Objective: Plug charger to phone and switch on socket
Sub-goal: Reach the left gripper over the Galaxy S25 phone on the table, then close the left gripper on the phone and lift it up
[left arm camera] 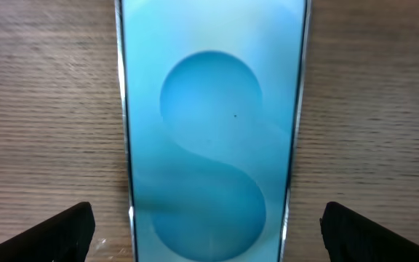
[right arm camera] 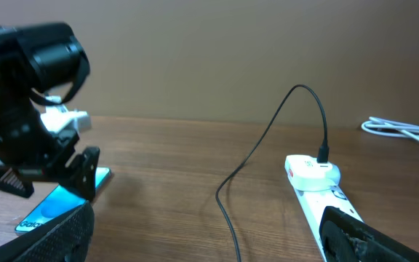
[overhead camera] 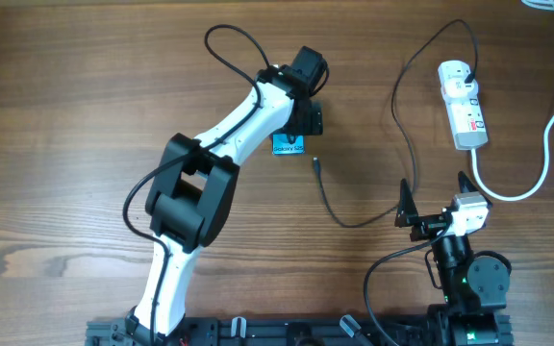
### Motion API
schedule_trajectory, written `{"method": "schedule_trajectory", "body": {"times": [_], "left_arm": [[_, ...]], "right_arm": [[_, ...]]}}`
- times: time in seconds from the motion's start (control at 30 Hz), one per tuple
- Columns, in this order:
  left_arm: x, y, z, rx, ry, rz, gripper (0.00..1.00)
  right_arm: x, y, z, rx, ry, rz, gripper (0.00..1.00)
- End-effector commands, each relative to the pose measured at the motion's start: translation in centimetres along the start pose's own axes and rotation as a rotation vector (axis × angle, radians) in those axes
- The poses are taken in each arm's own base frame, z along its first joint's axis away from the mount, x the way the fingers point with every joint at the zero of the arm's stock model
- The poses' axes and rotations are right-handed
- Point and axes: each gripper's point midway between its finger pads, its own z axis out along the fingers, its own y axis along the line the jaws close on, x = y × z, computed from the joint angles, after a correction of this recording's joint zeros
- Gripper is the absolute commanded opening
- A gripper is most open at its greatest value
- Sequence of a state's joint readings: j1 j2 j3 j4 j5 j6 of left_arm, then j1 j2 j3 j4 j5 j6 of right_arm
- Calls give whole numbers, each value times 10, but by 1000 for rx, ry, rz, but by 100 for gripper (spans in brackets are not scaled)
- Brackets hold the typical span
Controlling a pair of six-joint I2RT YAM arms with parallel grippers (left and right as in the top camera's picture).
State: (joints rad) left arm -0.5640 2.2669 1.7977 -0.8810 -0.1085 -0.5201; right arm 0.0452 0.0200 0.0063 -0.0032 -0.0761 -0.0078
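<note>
The phone (overhead camera: 289, 146) lies flat on the table with its cyan screen up, mostly hidden under my left gripper (overhead camera: 298, 127). In the left wrist view the phone (left arm camera: 209, 124) fills the middle. My left gripper (left arm camera: 209, 233) is open, with one finger on each side of the phone and neither touching it. The charger's black connector tip (overhead camera: 315, 163) lies loose just right of the phone. Its thin cable (overhead camera: 354, 222) loops to the white plug (overhead camera: 468, 70), seated in the socket (overhead camera: 465, 117). My right gripper (overhead camera: 437, 194) is open and empty, below the socket.
The socket's thick white cord (overhead camera: 546, 125) curves off at the far right. The right wrist view shows the left arm's head (right arm camera: 28, 109) over the phone (right arm camera: 57, 205), the charger cable (right arm camera: 268, 138) across bare wood, and the socket (right arm camera: 318, 191).
</note>
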Motion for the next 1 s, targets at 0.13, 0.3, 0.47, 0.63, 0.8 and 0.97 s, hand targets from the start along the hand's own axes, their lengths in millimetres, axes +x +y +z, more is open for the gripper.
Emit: {"method": "schedule_trajectory", "body": {"times": [0.13,0.3,0.47,0.63,0.8,0.97], "left_arm": [[6,1,17,-30,12,18,100],[17,6,35,-58,54,24,100],[18,7,35,-61,58,25,100],[19,8,36,-63,62,26,92],[17,7,36,-59,54,24,84],[16,6,36,-55,48,23,75]], "right_arm": [[-2,-2,0,14,-9,9,100],[-2,-2,0,14,-9,9,100],[-2,-2,0,14,-9,9,100],[-2,-2,0,14,-8,9,100],[-2,-2,0,14,-8,9,100],[-2,-2,0,14,-8,9,100]]}}
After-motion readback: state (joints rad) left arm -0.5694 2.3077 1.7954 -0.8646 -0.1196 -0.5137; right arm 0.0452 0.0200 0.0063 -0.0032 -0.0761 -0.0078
